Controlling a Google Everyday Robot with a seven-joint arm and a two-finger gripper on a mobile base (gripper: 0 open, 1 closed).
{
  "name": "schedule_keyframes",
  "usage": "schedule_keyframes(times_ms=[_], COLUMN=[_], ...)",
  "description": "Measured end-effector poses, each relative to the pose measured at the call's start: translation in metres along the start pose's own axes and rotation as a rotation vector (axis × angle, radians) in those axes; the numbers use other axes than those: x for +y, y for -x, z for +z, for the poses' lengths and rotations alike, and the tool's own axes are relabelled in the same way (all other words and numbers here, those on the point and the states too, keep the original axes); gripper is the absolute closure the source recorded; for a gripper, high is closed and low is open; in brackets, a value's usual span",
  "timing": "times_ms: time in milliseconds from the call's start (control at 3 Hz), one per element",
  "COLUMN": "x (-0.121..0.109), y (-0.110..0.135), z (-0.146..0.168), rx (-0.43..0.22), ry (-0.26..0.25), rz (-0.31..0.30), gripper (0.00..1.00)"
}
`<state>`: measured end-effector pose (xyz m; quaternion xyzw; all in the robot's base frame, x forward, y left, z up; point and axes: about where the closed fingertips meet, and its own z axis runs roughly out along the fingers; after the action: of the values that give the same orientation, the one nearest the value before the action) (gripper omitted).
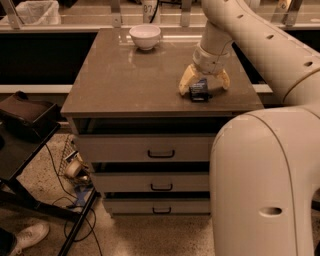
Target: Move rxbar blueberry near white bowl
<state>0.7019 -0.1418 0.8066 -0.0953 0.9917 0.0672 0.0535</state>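
Observation:
The rxbar blueberry (199, 91), a small dark blue bar, lies near the front right edge of the brown cabinet top (125, 80). My gripper (204, 84) hangs straight over it, open, with one pale finger (187, 80) on its left and the other on its right, straddling the bar at tabletop height. The white bowl (145, 36) stands at the back of the top, left of centre, well away from the bar.
The cabinet has three drawers (161, 153) below the top. A glass rail (90, 15) runs behind the cabinet. A dark stand (25, 120) sits at the left, with cables and a shoe (27, 235) on the floor. My white arm body (265, 180) fills the right foreground.

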Motion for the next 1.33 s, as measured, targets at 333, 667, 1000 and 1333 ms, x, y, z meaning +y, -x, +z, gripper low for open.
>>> schedule_keyframes(times_ms=[333, 667, 1000, 1333], x=[0.001, 0.002, 0.002, 0.005], y=[0.001, 0.002, 0.002, 0.006], z=[-0.008, -0.016, -0.016, -0.024], rx=[0.0, 0.0, 0.0, -0.025], ry=[0.0, 0.0, 0.0, 0.008], rz=[0.0, 0.0, 0.0, -0.016], gripper=[0.72, 0.96, 1.0, 1.0])
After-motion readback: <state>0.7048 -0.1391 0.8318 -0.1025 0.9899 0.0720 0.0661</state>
